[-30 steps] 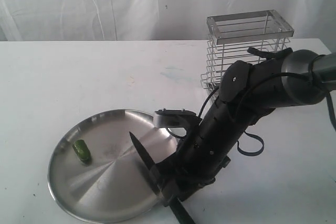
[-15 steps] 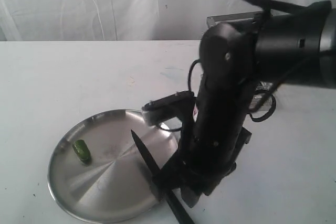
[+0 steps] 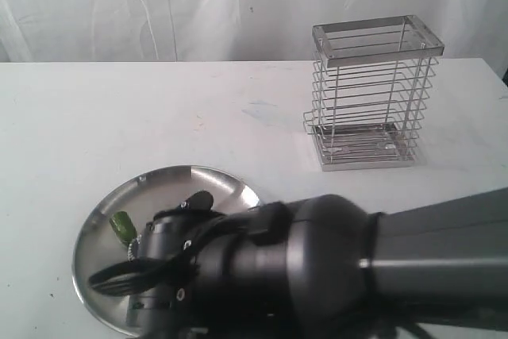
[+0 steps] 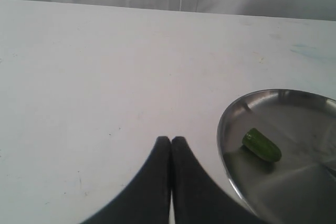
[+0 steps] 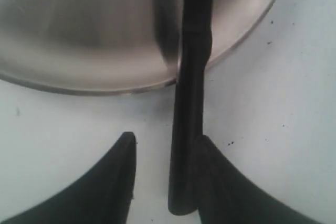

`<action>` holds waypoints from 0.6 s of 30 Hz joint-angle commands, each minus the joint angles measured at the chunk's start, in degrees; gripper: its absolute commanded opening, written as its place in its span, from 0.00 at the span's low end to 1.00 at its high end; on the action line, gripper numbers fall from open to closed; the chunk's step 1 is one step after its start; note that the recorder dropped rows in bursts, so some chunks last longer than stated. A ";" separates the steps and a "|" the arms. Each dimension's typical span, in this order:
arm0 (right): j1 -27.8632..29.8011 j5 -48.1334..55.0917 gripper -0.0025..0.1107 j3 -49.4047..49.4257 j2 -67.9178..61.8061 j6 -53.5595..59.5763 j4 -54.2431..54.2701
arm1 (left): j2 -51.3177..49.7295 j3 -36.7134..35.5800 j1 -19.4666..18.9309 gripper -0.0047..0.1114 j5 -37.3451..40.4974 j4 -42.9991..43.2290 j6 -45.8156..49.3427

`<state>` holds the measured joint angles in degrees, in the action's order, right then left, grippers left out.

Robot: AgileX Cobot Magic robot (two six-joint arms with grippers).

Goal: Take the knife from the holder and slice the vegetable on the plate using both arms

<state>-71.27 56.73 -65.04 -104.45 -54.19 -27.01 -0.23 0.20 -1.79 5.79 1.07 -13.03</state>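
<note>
Right fingers (image 5: pixel 223 195) apart around knife (image 5: pixel 190 98) handle, left fingers (image 4: pixel 149 184) closed beside plate (image 4: pixel 222 129)

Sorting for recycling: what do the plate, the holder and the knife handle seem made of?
The plate: polished steel by its look, mirror-bright with reflections. The holder: shiny metal wire, probably steel, thin bright bars. The knife handle: smooth black, likely plastic, though the look leaves it open.
</note>
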 commanded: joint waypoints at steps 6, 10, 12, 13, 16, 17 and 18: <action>-0.19 3.50 0.51 -0.27 -3.10 -1.50 -1.13 | 0.23 -0.20 3.58 0.04 -0.14 -0.47 -0.05; -0.19 3.26 0.50 -0.27 -4.31 -4.58 -2.12 | 0.23 -0.20 4.51 0.04 -0.14 -0.47 -0.05; -0.19 3.26 0.50 -0.27 -5.10 -5.30 -1.88 | 0.23 -0.20 4.74 0.04 -0.14 -0.47 -0.05; -0.19 3.26 0.50 -0.27 -5.27 -5.60 -1.75 | 0.23 -0.20 4.74 0.04 -0.14 -0.47 -0.05; -0.19 3.48 0.50 -0.27 -6.00 -6.31 -1.86 | 0.23 -0.20 4.74 0.04 -0.14 -0.47 -0.05; -0.08 3.74 0.50 -0.27 -6.00 -6.89 -1.94 | 0.23 -0.20 4.74 0.04 -0.14 -0.47 -0.05; -0.08 4.16 0.50 -0.27 -6.00 -7.90 -2.09 | 0.23 -0.20 4.74 0.04 -0.14 -0.47 -0.05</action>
<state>-71.30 59.59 -65.12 -110.42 -60.01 -28.27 -0.23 0.20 2.66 5.79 1.07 -13.03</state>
